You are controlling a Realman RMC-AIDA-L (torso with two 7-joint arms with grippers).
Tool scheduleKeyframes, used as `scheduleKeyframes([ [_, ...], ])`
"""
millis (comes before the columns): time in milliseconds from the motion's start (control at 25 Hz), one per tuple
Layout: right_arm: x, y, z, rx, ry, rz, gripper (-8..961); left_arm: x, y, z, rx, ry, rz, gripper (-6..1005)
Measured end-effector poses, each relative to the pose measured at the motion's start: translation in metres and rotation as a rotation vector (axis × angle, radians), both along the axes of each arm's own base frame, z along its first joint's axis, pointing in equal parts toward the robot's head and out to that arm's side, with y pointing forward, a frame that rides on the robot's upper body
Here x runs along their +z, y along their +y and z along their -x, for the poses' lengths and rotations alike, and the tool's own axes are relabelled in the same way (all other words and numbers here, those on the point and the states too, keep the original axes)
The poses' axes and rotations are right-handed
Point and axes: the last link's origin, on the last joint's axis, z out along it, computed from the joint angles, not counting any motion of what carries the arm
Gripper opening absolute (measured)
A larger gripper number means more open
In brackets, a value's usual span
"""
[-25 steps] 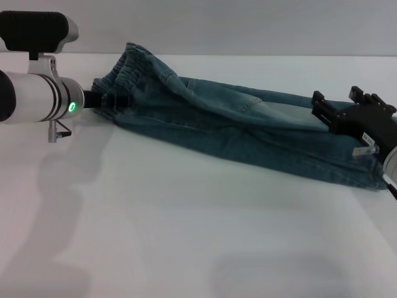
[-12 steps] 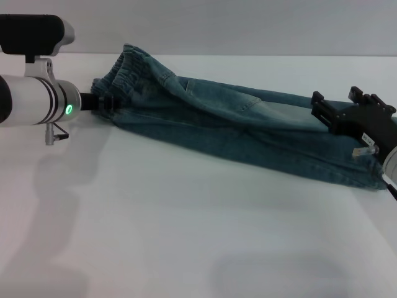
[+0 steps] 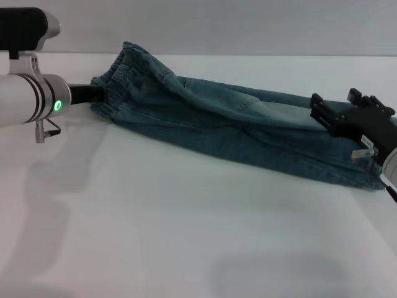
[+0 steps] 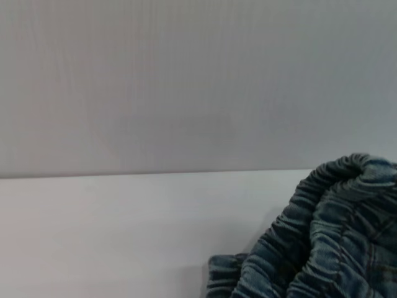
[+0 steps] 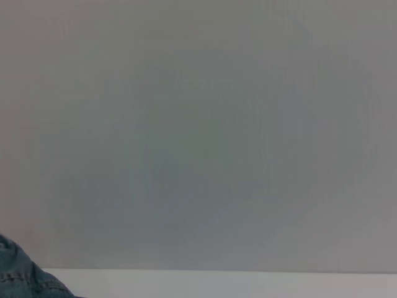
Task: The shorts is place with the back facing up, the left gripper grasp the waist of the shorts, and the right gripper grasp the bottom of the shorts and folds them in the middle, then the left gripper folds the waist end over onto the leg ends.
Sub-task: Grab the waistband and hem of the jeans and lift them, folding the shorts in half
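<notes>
The blue denim shorts (image 3: 236, 127) lie folded lengthwise on the white table (image 3: 186, 236), running from far left to near right. Their ruffled waist (image 3: 127, 77) is the left end and fills a corner of the left wrist view as gathered denim (image 4: 322, 248). My left gripper (image 3: 99, 93) sits at the waist's outer edge, on the silver arm with the green light (image 3: 57, 105). The leg ends (image 3: 360, 174) lie at the right. My right gripper (image 3: 335, 99) hovers just over them, open, with nothing seen between its fingers. A scrap of denim (image 5: 25, 282) shows in the right wrist view.
Bare white tabletop spreads in front of the shorts toward me. A plain grey wall (image 3: 248, 25) stands close behind the table's far edge.
My left gripper has closed most of the way at the waist band, while the shorts have hardly shifted. The right gripper has stayed in place.
</notes>
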Motion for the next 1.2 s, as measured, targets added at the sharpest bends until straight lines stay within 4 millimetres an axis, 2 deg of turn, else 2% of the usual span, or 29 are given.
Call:
scheduleKeyframes([
  [160,0.0,-0.001,-0.001,-0.003,0.001,0.001,741,-0.001,-0.003,0.001,0.001,0.002,0.008,99],
  [320,-0.002,-0.003,-0.001,-0.004,0.001,0.005,742,-0.004,-0.006,-0.001,-0.017,0.012,0.015,59],
  [560,-0.003,-0.006,-0.003,-0.01,0.001,0.011,742,0.006,-0.007,-0.006,-0.07,0.011,-0.043,-2],
  [720,-0.003,-0.007,-0.003,-0.013,0.001,0.011,742,0.006,-0.008,-0.006,-0.087,0.015,-0.055,80],
  [1200,-0.004,-0.004,0.001,-0.015,-0.002,0.023,742,-0.004,-0.003,0.004,-0.064,0.05,-0.026,565],
])
